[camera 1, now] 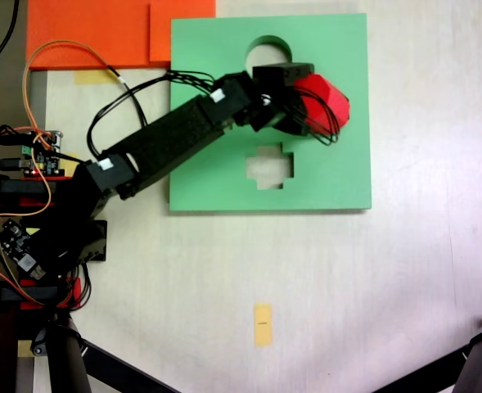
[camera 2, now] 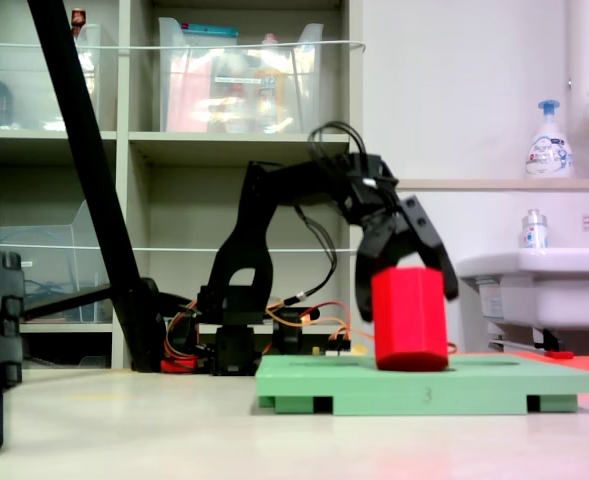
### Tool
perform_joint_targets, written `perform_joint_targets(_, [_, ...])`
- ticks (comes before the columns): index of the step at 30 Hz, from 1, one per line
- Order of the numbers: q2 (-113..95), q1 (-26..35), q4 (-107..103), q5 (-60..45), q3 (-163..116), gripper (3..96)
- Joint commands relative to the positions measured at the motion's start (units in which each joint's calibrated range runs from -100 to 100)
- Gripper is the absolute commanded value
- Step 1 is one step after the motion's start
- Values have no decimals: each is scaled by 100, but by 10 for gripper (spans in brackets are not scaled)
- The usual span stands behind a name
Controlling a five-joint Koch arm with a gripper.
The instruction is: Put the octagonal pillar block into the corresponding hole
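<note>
shelving [camera 2: 174,150] and sink [camera 2: 534,275] behind pale tabletop [camera 2: 124,420]

**Arm reaching out, tool closed on the block**

The black arm [camera 1: 175,139] stretches from its base at the first exterior view's left toward the upper right. In the second exterior view it rises from the base, bends at the elbow, and the wrist points down. The tool [camera 2: 406,262] hangs downward, its jaws standing on both sides of the octagonal pillar block [camera 2: 410,318] and gripping its upper part. Black cables loop over the wrist.
</note>
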Motion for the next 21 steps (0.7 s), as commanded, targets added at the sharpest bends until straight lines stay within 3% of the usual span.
perform_joint_targets(1, [393,-15,116,-29,491,397])
perform_joint_targets(13, [1049,-20,145,-88,900,397])
perform_joint_targets(21, [1371,-59,125,-659,1209,399])
